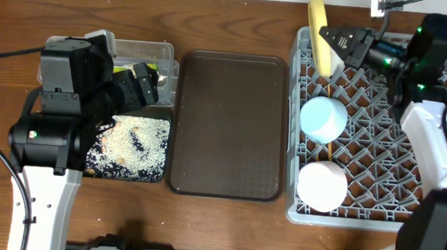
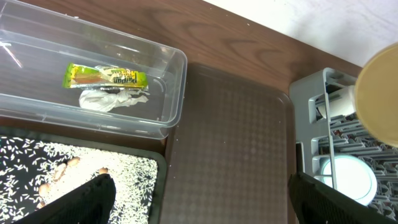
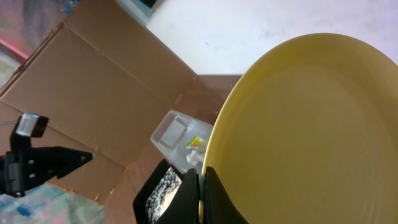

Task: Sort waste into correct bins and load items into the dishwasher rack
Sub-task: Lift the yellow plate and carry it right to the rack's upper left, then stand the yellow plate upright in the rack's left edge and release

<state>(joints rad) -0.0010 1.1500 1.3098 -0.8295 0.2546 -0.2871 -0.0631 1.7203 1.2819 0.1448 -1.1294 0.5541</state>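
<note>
Right gripper (image 3: 200,193) pinched shut on rim of yellow plate (image 3: 311,124), held on edge at upper-left corner of dishwasher rack (image 1: 381,153), not yet seated; left gripper (image 2: 200,186) jaws wide, empty, at frame left. Wrapper (image 2: 106,77) and napkin (image 2: 112,98) lie in clear tub (image 2: 177,87), rice (image 1: 138,146) in black tray (image 1: 123,177), blue bowl (image 1: 322,118) and white bowl (image 1: 322,186) racked. Remaining, by my read: seat plate; cup, chopsticks not clearly made out.

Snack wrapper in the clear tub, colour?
Yellow-green snack wrapper, shown best in the left wrist view.

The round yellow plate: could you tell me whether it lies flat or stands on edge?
On edge: the round yellow plate shows overhead as a narrow sliver, the right gripper pinching its rim.
</note>
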